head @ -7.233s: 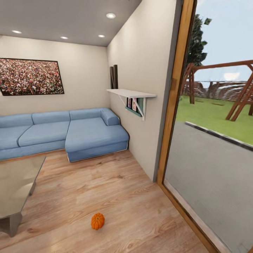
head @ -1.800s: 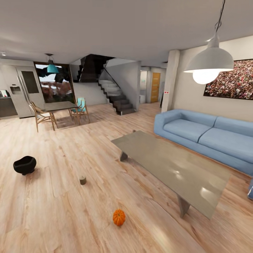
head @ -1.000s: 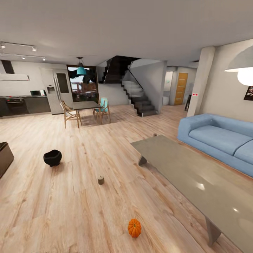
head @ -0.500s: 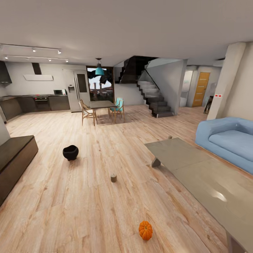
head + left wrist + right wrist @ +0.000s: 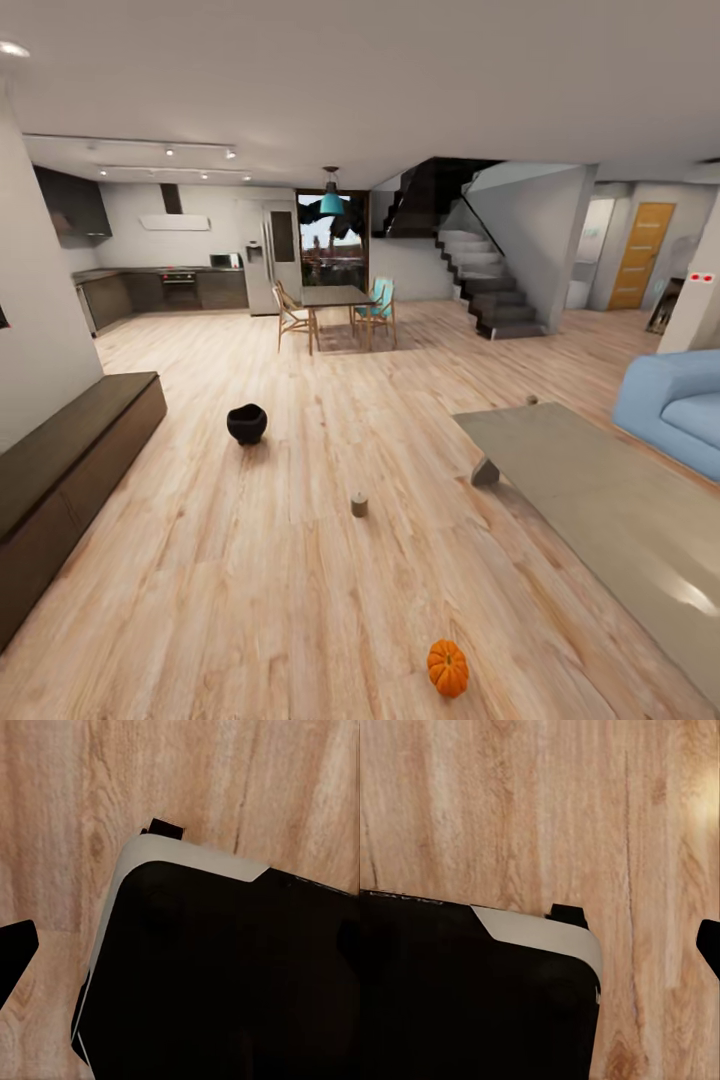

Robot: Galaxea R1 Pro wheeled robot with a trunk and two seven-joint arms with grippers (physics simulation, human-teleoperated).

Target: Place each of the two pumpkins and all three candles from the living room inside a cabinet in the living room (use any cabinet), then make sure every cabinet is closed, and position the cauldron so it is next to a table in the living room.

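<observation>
One orange pumpkin (image 5: 447, 668) lies on the plank floor close in front of me. A small tan candle (image 5: 359, 505) stands on the floor further out. Another small round thing (image 5: 532, 400), perhaps a candle, sits at the far end of the glass-topped table (image 5: 620, 500). The black cauldron (image 5: 247, 424) rests on the floor, apart from the table and nearer the long dark cabinet (image 5: 70, 465), whose drawers look shut. A dark tip (image 5: 15, 960) shows at the edge of the left wrist view and another dark tip (image 5: 709, 943) in the right wrist view. I cannot tell how the jaws stand.
The blue sofa (image 5: 680, 405) stands right of the table. Dining table and chairs (image 5: 335, 310), stairs (image 5: 495, 295) and the dark kitchen (image 5: 160, 285) lie far ahead. Both wrist views look down at my black, white-edged base (image 5: 225, 975) over wood floor.
The whole view has swung left: the cabinet has come in at the left and the sofa and table have slid right. The pumpkin, candle and cauldron have not moved on the floor.
</observation>
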